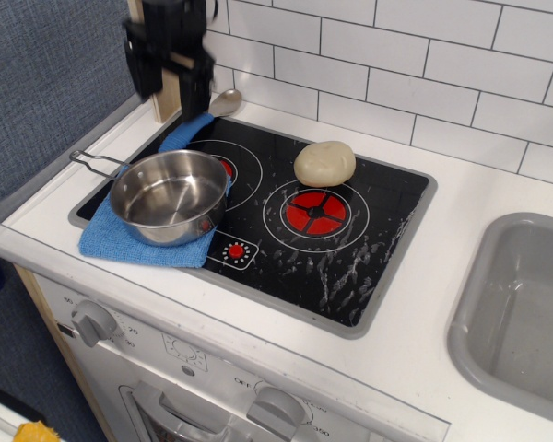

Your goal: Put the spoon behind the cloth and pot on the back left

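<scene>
I saw the spoon (214, 109), silver bowl and ribbed blue handle, lying behind the soft cloth (120, 238) and shiny round pot (170, 196) on the glossy black tabletop (369, 249), my blurred pincer (170, 74) spread empty above it.

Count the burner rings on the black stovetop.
2. One red burner lies in the middle, in front of the beige lump; the other at left is partly covered by the pot.
</scene>
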### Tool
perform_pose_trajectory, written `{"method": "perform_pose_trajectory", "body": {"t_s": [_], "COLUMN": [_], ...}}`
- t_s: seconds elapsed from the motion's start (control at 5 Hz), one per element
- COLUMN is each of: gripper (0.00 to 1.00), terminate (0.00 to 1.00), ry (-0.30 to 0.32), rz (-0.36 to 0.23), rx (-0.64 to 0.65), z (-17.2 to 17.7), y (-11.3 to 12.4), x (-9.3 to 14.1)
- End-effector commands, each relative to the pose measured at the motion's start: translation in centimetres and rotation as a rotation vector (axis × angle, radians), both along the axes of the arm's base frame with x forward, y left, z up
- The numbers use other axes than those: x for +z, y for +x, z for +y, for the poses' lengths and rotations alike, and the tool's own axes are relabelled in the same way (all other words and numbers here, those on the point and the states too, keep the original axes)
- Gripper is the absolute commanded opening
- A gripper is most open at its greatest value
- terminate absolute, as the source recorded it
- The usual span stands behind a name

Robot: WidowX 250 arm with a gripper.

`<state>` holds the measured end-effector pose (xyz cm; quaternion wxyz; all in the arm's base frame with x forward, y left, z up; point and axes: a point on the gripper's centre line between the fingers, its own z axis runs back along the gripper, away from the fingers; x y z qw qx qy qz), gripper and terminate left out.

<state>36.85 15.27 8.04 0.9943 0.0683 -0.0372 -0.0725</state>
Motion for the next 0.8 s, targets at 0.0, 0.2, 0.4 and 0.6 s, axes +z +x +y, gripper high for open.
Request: {"method": "perform_pose_trajectory", "body": {"t_s": [0.0, 0.2, 0.4, 0.6], "gripper": [1.0, 1.0, 1.0, 1.0], "terminate": [0.0, 0.0, 0.0, 0.0], "ry": [-0.066, -0.095, -0.095, -0.095], "rz": [-0.061, -0.029, -0.029, -0.029], "rx": [-0.003, -0.023, -0.023, -0.023], "z": [-3.7, -5.1, -5.1, -5.1], "y": [-1.2, -1.8, -1.8, -1.8], "x": [5.8, 4.8, 4.8, 4.8]}}
